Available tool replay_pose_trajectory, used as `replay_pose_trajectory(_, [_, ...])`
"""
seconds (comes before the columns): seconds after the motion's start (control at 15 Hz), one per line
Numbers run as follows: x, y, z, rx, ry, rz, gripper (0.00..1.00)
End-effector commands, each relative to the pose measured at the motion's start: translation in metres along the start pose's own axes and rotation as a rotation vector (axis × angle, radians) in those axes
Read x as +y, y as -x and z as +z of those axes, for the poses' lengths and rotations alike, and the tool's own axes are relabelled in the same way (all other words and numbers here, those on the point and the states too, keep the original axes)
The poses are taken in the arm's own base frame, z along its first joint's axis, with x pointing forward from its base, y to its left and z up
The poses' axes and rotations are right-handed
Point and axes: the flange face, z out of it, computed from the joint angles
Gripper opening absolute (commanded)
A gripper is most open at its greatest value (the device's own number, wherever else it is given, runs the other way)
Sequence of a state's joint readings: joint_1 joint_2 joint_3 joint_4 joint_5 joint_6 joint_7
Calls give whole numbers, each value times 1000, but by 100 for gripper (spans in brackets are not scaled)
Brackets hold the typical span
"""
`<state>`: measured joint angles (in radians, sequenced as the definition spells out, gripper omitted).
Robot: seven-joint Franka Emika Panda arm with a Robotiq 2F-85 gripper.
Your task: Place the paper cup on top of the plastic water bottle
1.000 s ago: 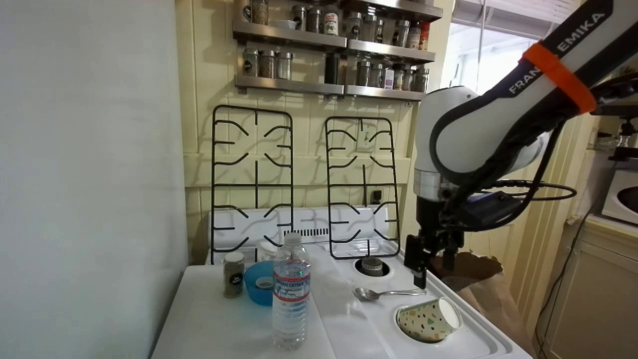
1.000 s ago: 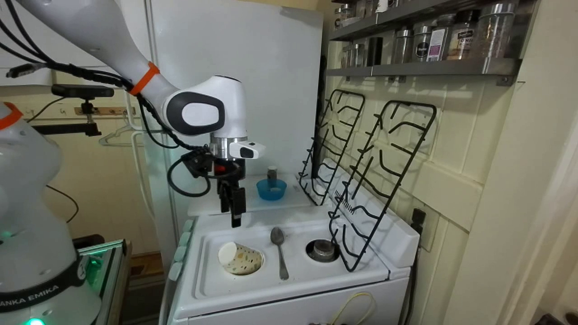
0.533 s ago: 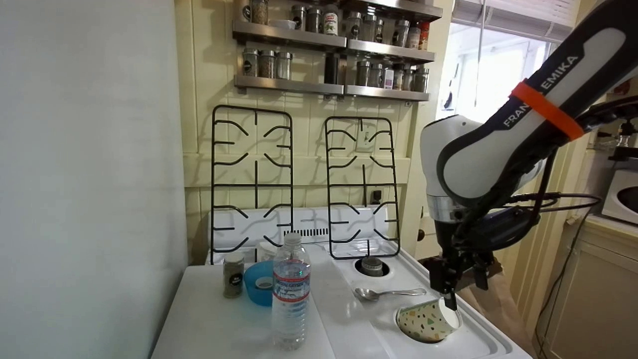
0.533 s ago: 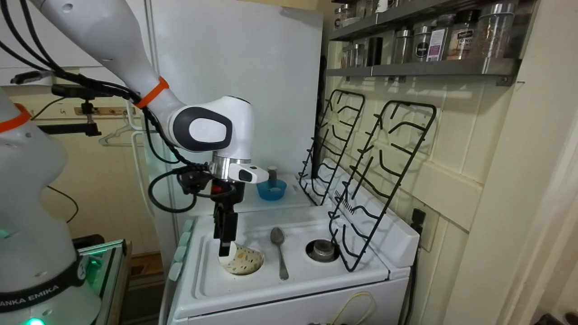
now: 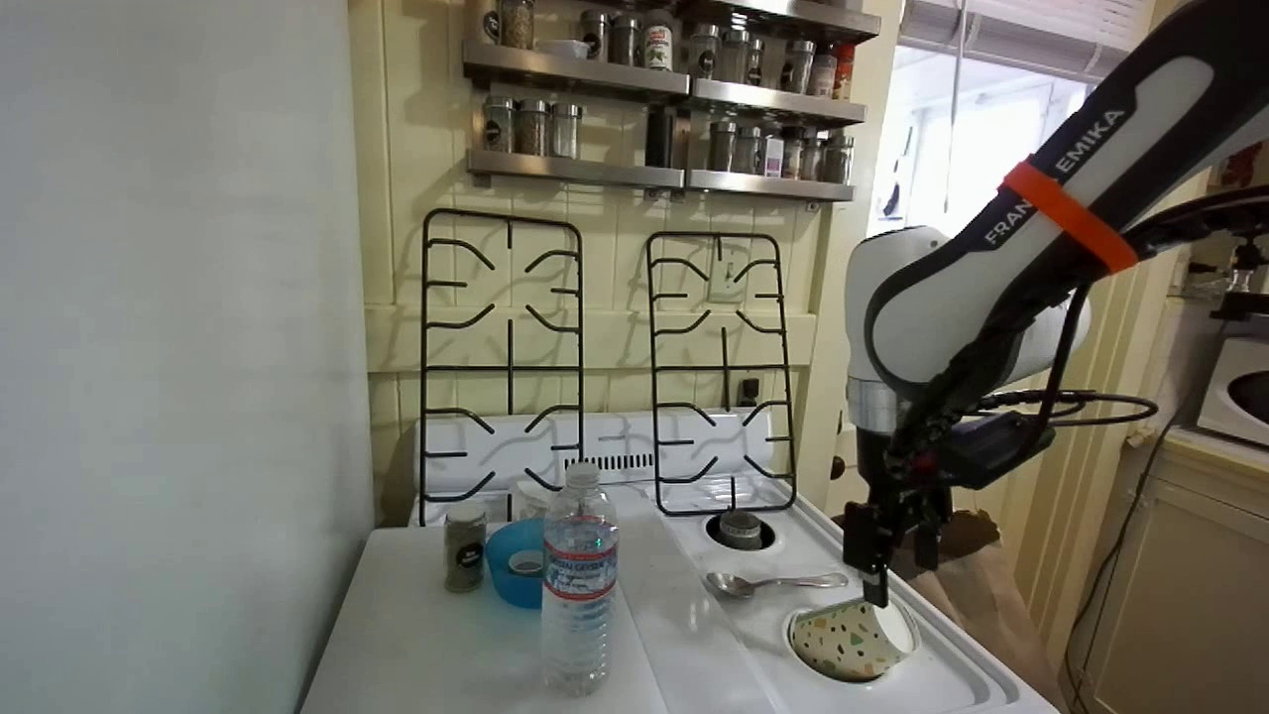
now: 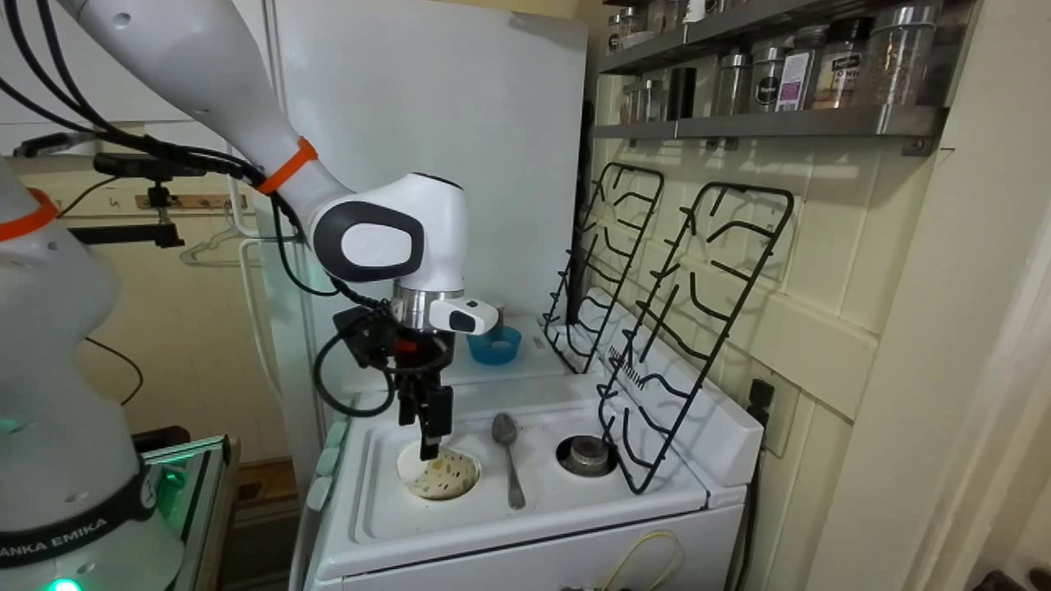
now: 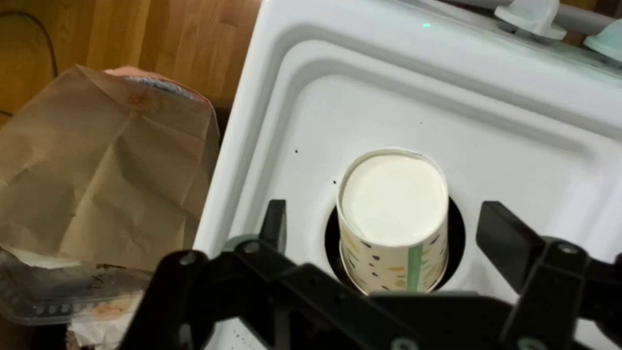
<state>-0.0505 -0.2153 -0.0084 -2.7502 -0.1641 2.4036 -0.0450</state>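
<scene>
The paper cup point(image 5: 838, 640), cream with coloured speckles, lies tilted in a round burner opening, its closed base facing up and outward. It also shows in an exterior view point(image 6: 452, 476) and in the wrist view point(image 7: 388, 265). My gripper point(image 7: 386, 216) is open and empty just above the cup, its fingers apart on either side of it in the wrist view. The gripper also shows in both exterior views point(image 5: 900, 575) point(image 6: 427, 443). The plastic water bottle point(image 5: 578, 630), clear with a label band, stands upright on the white surface left of the cup; it is not visible in the wrist view.
A spoon point(image 5: 739, 585) lies beside the cup. A blue bowl point(image 5: 511, 565) and a spice jar point(image 5: 464, 545) stand behind the bottle. Black grates point(image 5: 722, 367) lean on the back wall. A burner point(image 6: 589, 455) sits near them. A paper bag point(image 7: 107, 170) is beside the stove.
My gripper came down toward the cup over the first half second. Since then it has shifted slightly sideways and a little up over the cup. The cup and bottle have not moved.
</scene>
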Motion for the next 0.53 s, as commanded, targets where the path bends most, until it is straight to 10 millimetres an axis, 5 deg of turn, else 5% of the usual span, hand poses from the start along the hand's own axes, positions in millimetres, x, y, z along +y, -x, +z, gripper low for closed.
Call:
replay_pose_trajectory(0.0, [14,-6,10,67,-108,-127,100])
replay_pose_trajectory(0.47, [18,2,14,87,-247,-363,100])
